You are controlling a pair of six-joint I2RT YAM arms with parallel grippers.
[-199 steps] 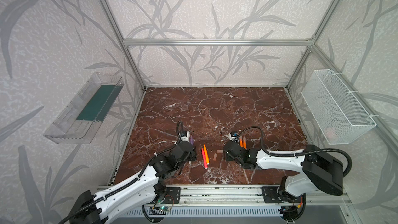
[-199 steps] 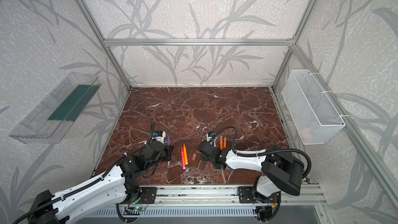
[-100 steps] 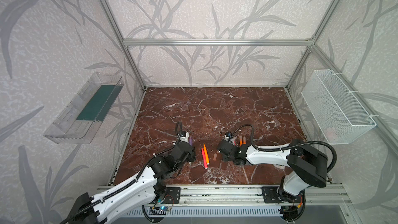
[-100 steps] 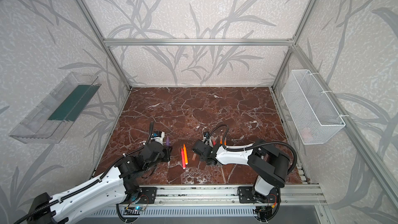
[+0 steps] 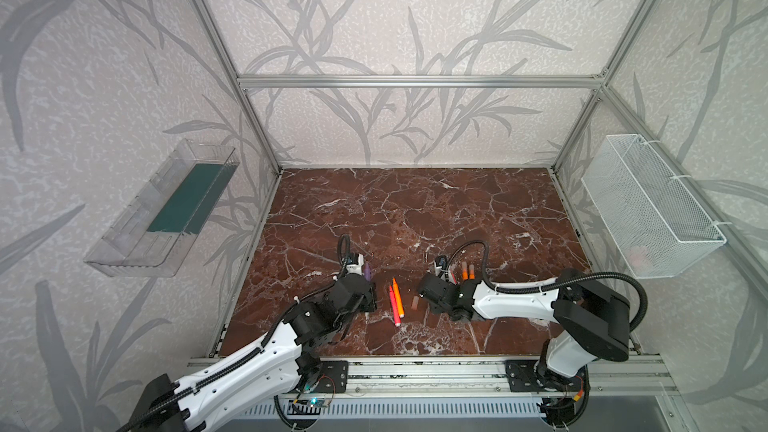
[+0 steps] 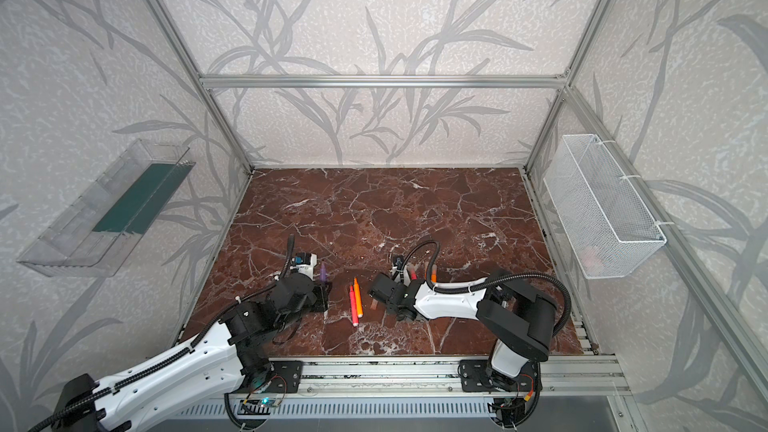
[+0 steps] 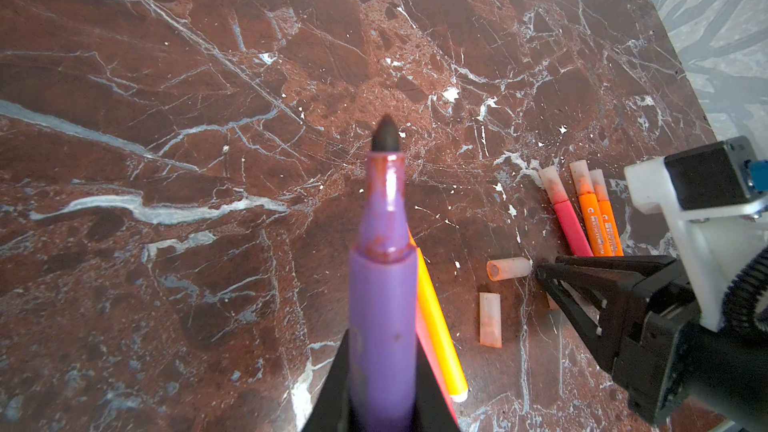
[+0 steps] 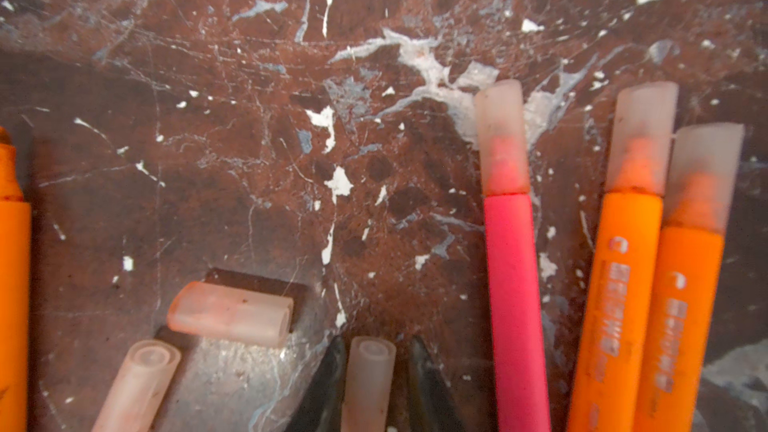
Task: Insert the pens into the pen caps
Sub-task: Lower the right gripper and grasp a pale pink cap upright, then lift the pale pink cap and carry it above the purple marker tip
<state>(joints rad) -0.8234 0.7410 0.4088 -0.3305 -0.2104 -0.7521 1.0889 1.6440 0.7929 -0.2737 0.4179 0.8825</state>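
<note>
My left gripper (image 7: 382, 392) is shut on a purple pen (image 7: 382, 284), whose dark tip is bare and points away over the marble. An uncapped orange pen (image 5: 397, 297) and a pink-red pen (image 5: 392, 307) lie side by side between the arms. My right gripper (image 8: 370, 363) is open around a pale pen cap (image 8: 368, 380) with its open end facing outward. Two loose pen caps (image 8: 230, 313) (image 8: 137, 384) lie beside it. Three capped pens, one pink (image 8: 513, 284) and two orange (image 8: 623, 284) (image 8: 681, 305), rest close on the gripper's other side.
A clear plastic tray (image 5: 166, 209) hangs on the left wall. On the right wall is a white wire basket (image 5: 648, 209). An aluminium rail (image 5: 415, 371) runs along the front edge of the marble floor (image 5: 415, 209).
My right gripper has slid left toward the loose caps and now straddles one of them. The left arm and the purple pen have not moved.
</note>
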